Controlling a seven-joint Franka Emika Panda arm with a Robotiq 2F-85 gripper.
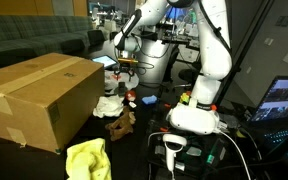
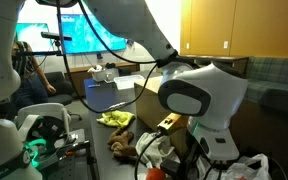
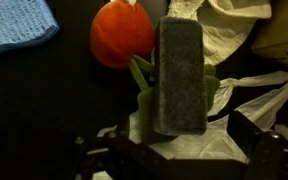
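In the wrist view a grey sponge-like block (image 3: 181, 75) with a green piece (image 3: 144, 85) at its side lies lengthwise between my jaws (image 3: 174, 140). The dark fingers stand wide apart on either side and do not touch it, so the gripper is open. The block rests over a white plastic bag (image 3: 249, 95). An orange round thing (image 3: 119, 35) lies just beyond the block, and a blue cloth (image 3: 14, 25) is at the top left. In an exterior view the gripper (image 1: 125, 68) hangs over the clutter beside the cardboard box. I can also make it out in the other exterior view.
A large cardboard box (image 1: 39, 95) stands close by the gripper. A yellow-green cloth (image 1: 89, 160) lies in front of it and also shows in an exterior view (image 2: 117, 118). A white bag (image 1: 109, 103) and small items lie below the gripper. The arm's base (image 1: 194, 115) stands nearby.
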